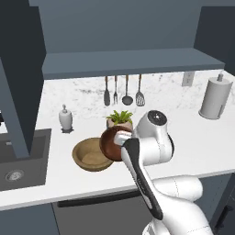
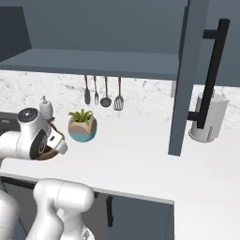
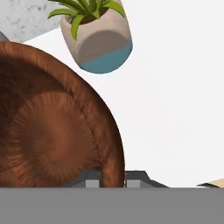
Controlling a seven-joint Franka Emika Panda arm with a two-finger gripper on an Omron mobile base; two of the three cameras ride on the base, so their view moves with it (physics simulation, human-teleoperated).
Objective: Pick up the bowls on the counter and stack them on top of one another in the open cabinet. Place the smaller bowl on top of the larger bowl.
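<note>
The smaller bowl (image 1: 109, 143), glossy dark reddish-brown, hangs tilted just above the counter (image 1: 197, 137), with my gripper (image 1: 120, 139) shut on its rim. In the hand view the smaller bowl (image 3: 52, 127) takes up the left side, and its rim sits between the fingertips (image 3: 134, 177). The larger bowl (image 1: 91, 156), wide and light tan, rests on the counter just left of and below the held bowl; none of it shows in the hand view. Above, the cabinet shelf (image 1: 133, 62) stands open and bare.
A white-and-teal plant pot (image 1: 120, 120) stands right behind the held bowl. Utensils (image 1: 123, 92) hang on the back wall. A soap dispenser (image 1: 65, 117) and a sink (image 1: 18, 160) lie to the left, a paper towel roll (image 1: 215, 97) to the right. An open cabinet door (image 2: 187, 79) juts out.
</note>
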